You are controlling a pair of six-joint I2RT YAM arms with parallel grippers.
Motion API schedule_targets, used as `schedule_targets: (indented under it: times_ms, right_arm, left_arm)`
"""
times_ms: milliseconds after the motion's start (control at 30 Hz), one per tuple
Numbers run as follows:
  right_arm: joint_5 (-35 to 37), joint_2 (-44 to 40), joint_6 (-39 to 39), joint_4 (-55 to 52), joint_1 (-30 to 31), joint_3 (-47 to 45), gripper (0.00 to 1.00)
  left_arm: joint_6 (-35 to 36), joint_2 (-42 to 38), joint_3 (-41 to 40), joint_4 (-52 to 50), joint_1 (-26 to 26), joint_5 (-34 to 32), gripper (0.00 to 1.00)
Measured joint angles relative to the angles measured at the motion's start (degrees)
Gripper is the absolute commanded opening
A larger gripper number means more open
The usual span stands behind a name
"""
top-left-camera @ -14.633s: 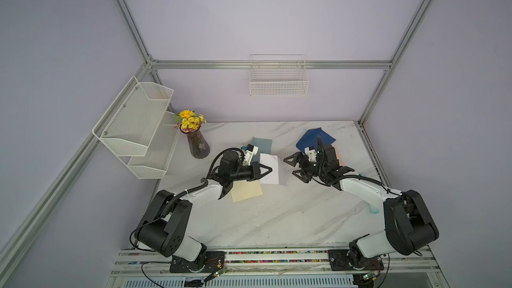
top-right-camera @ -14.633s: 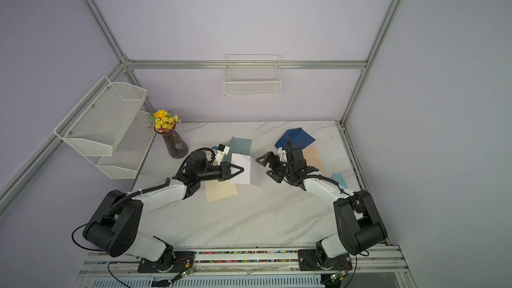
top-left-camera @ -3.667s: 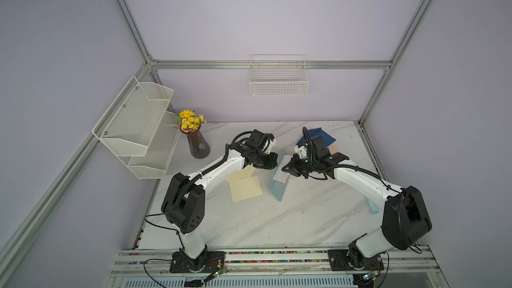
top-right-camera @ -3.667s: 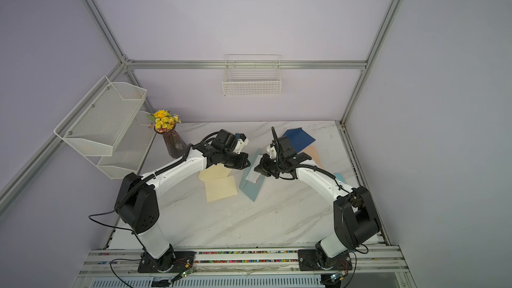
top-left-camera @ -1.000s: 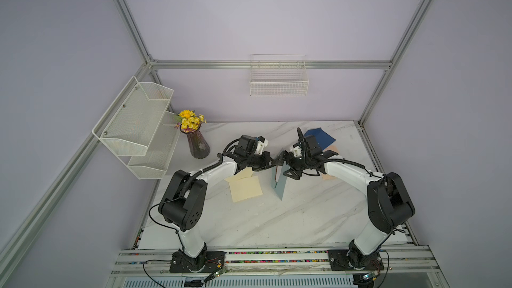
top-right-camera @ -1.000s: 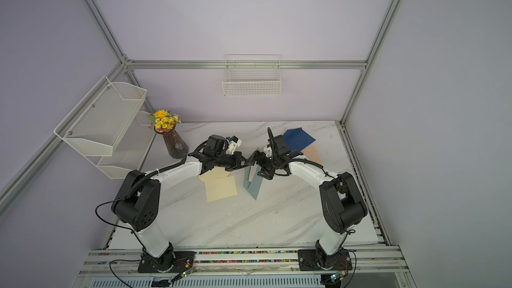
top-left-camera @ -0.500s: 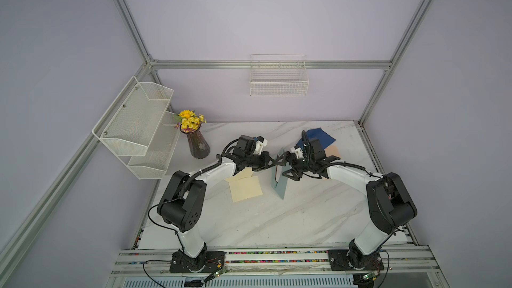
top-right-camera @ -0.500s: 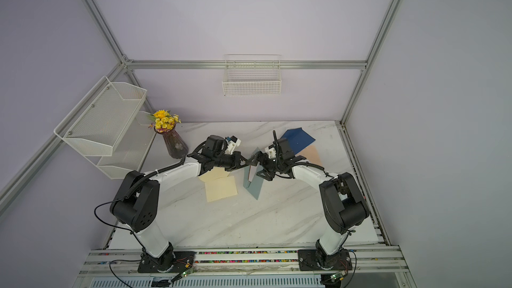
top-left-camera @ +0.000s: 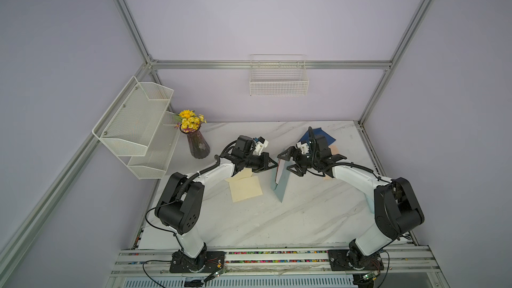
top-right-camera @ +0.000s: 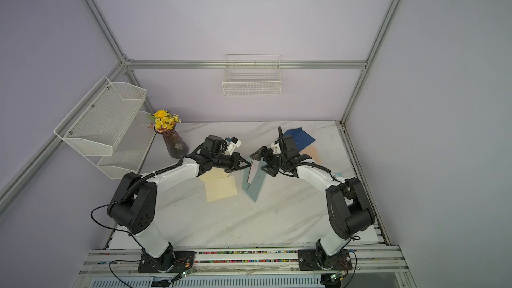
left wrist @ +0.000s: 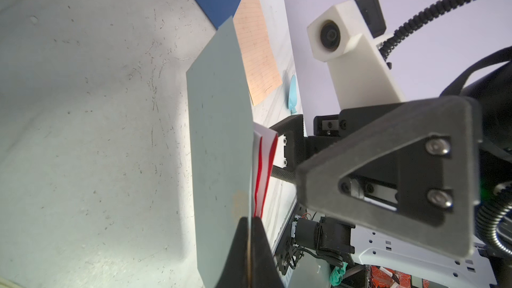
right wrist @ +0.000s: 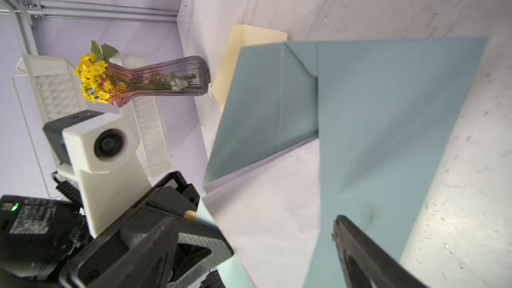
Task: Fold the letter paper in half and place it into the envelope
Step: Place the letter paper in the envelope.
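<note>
The left gripper (top-left-camera: 273, 165) stood clenched on the envelope (top-left-camera: 281, 185), propping it on edge so its mouth faced the right gripper (top-left-camera: 289, 162), whose jaws hung released about the paper (left wrist: 263, 162), tucked partway inside. Below lay a scuffed marble table (top-left-camera: 277, 225) with cream sheets (top-left-camera: 245, 189), a vase (top-left-camera: 198, 145) at its far corner, lilac walls (top-left-camera: 249, 9) around

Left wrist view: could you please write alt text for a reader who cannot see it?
The shut left pincer grips the edge of a grey-blue envelope, with white letter paper showing a red streak poking out beside it. The open right pincer faces it above the marble table; orange lined paper lies beyond.
</note>
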Motion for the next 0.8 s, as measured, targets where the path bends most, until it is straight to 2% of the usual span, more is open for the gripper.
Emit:
schedule_targets:
  times_ms: [533,800]
  right_arm:
    - [10.1,4.9,-6.7,-11.0,0.2,2.7,0.91]
    - [11.2,6.7,-8.3,-11.6,0.3,4.2,0.91]
  left_arm:
    - [-0.2,0.0,1.9,-0.9,0.3,0.8,0.0]
    - [-1.8,0.1,2.1,-0.5,0.4,1.1,0.0]
